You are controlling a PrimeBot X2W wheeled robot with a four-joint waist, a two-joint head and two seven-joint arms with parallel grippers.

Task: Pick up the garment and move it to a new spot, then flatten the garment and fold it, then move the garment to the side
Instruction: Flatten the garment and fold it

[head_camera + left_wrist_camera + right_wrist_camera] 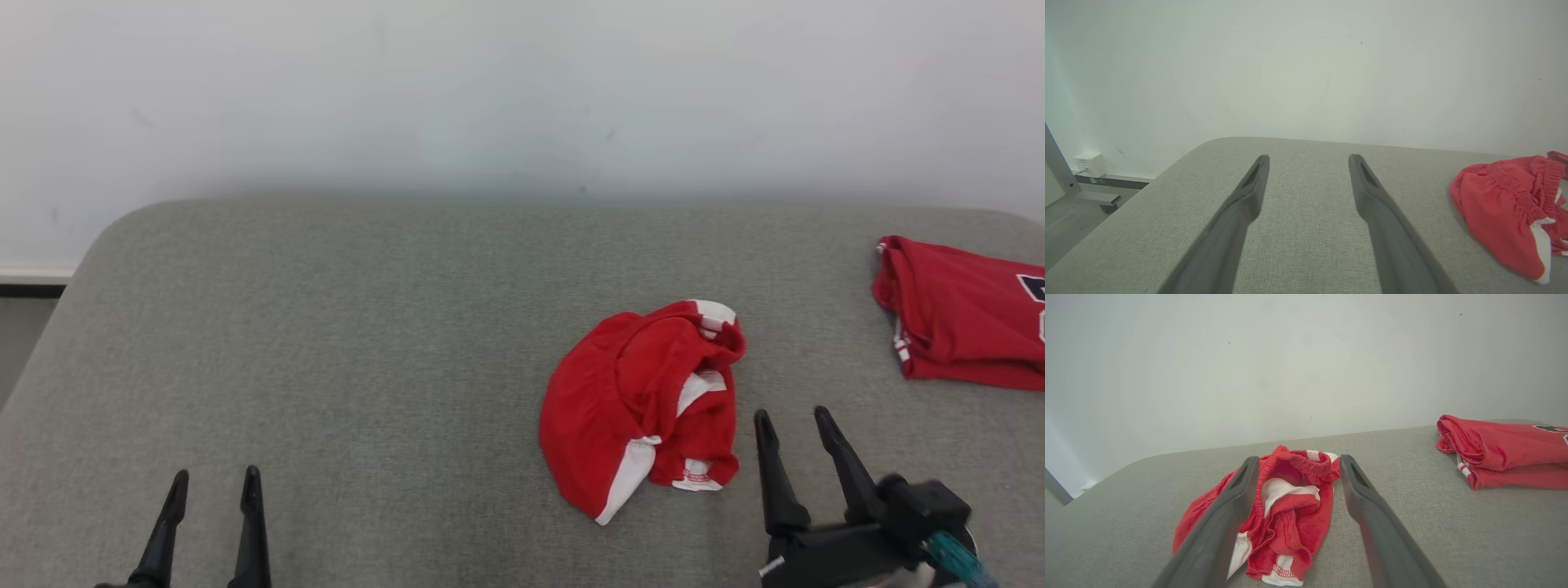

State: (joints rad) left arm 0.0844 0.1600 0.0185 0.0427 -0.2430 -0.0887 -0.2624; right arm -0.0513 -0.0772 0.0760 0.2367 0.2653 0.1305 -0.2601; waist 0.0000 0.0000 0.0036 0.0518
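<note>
A crumpled red garment point(641, 404) with white panels and an elastic waistband lies in a heap right of centre on the grey padded table point(367, 343). The same heap appears at the right edge of the left wrist view point(1506, 204) and straight ahead in the right wrist view point(1290, 510). My right gripper point(792, 418) is open, just to the right of the heap and slightly nearer me, its fingers apart from the cloth. My left gripper point(216, 478) is open at the lower left, far from the garment, with nothing between its fingers.
A second red garment point(963, 314), folded, with dark lettering, lies at the table's right edge point(1502, 451). A pale wall runs behind the table. Off the table's left side are the floor, a metal frame leg point(1061, 171) and a white wall box point(1089, 163).
</note>
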